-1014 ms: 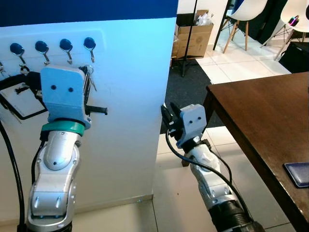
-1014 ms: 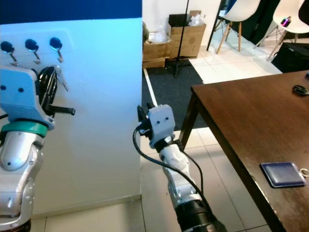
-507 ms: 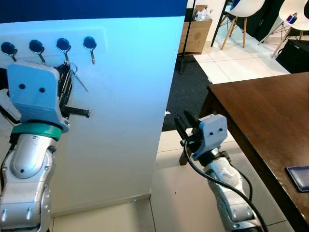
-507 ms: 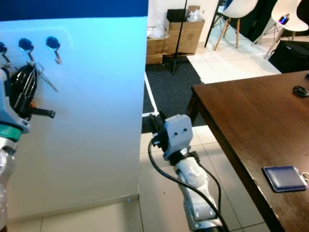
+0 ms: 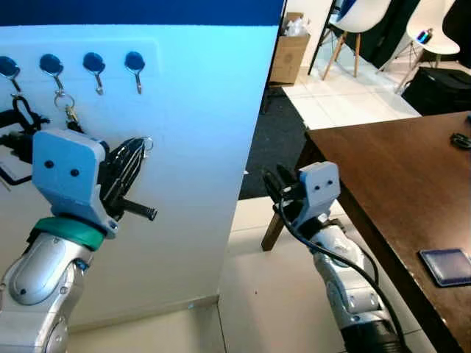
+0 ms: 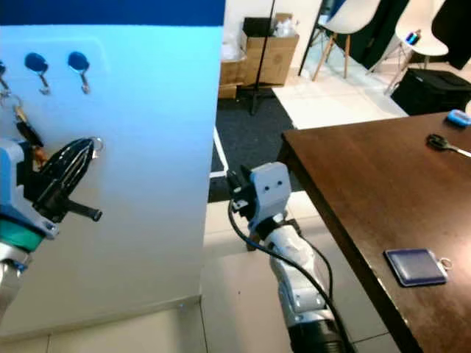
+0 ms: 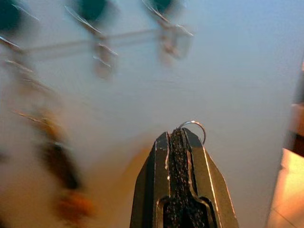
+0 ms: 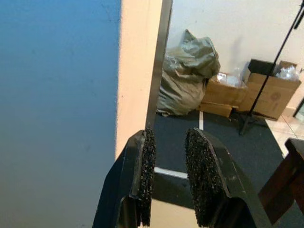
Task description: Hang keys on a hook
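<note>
Lowered off the hooks, left tool (image 5: 140,147) sits pinched together with one small ring (image 7: 192,127) at its tips. Keys (image 5: 68,110) hang straight down from the second of four hooks (image 5: 51,66). Right tool (image 8: 168,178) apart, idle.

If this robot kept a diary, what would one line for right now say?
left gripper: shut on a key ring, below the row of hooks | keys: hang on second hook | right gripper: open, idle by wall edge
</note>
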